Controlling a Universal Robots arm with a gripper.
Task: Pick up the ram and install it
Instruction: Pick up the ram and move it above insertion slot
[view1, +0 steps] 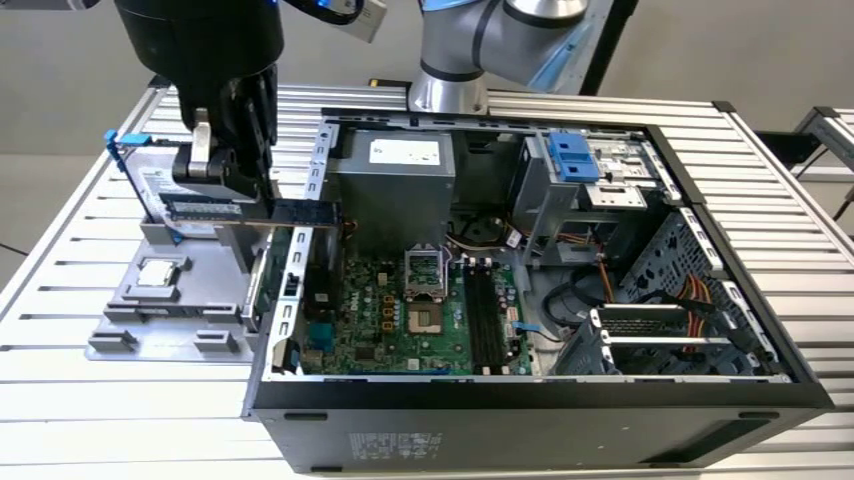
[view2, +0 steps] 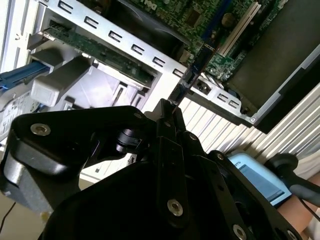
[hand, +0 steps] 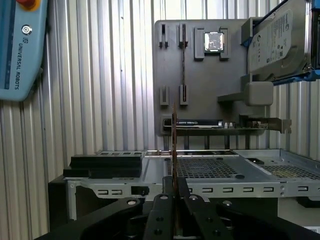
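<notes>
The gripper hangs over the slatted table, toward the table edge at the exterior view's left. Its jaws are pinched tight on the ram, one finger on each flat face, with no gap showing. They grip the stick near its middle. The ram lies level in the air. One half reaches out over the grey fixture tray and the other over the side wall of the open computer case, so it bridges the line where the two meet.

In the first wrist view the ram shows edge-on as a thin line rising from the gripper, pointing at the tray. The tray carries a processor chip and a hard drive in a blue frame.

In the second wrist view the ram runs from the gripper toward the motherboard. The board's memory slots lie well apart from the ram, deeper inside the case
</notes>
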